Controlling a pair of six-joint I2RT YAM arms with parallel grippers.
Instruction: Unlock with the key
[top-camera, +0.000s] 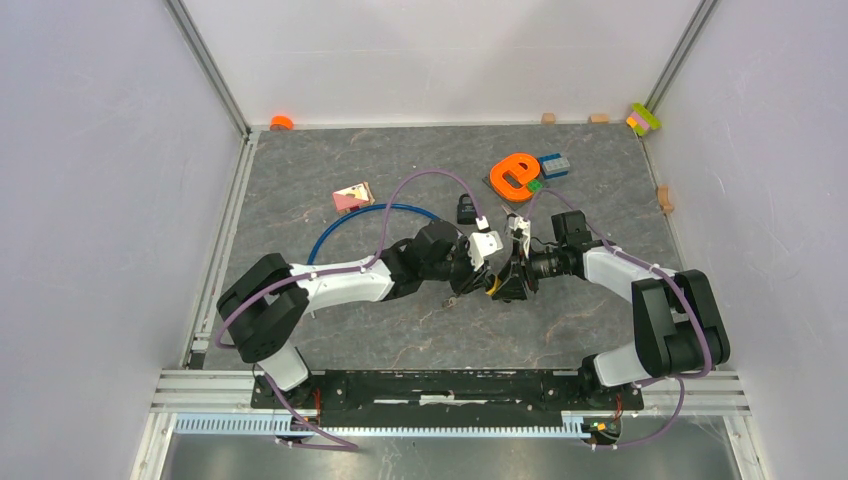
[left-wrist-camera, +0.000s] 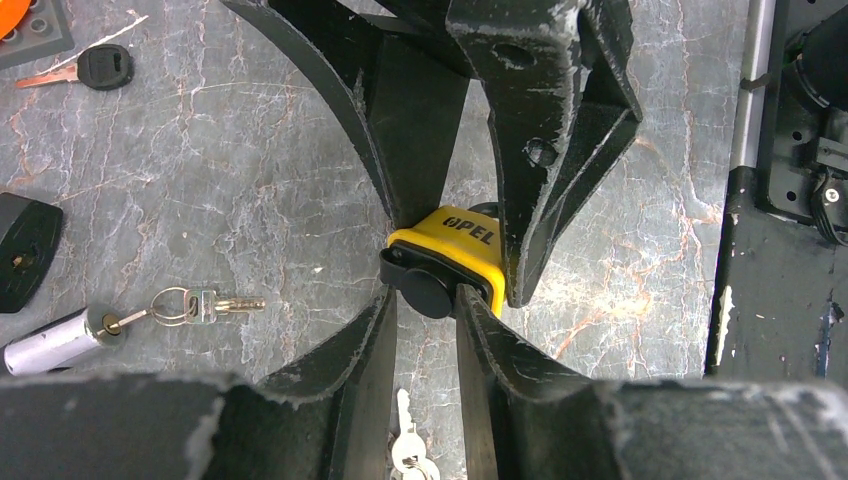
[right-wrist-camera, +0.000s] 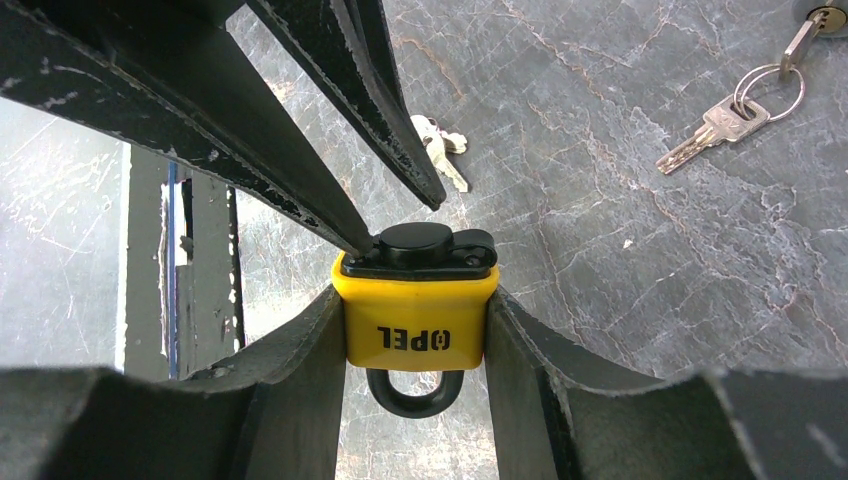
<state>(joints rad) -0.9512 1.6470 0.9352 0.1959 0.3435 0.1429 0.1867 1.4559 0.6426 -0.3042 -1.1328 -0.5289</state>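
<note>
A yellow padlock (right-wrist-camera: 415, 335) marked OPEL is held above the table, its black shackle (right-wrist-camera: 415, 395) pointing toward the right wrist camera. My right gripper (right-wrist-camera: 415, 305) is shut on the sides of the padlock's body. The key's round black head (left-wrist-camera: 428, 290) sticks out of the padlock's (left-wrist-camera: 455, 235) black bottom plate. My left gripper (left-wrist-camera: 427, 300) is part open around that key head, one finger on each side. In the top view both grippers meet at the padlock (top-camera: 495, 287) in the middle of the table, the left gripper (top-camera: 472, 272) facing the right gripper (top-camera: 512, 275).
A silver lock cylinder (left-wrist-camera: 55, 342) with a ring of keys (left-wrist-camera: 205, 305) lies on the table to the left. A spare black-headed key (left-wrist-camera: 100, 68) and small silver keys (left-wrist-camera: 408, 450) lie nearby. An orange letter (top-camera: 515, 175), blue bricks (top-camera: 555, 165) and a blue cable (top-camera: 350, 218) sit farther back.
</note>
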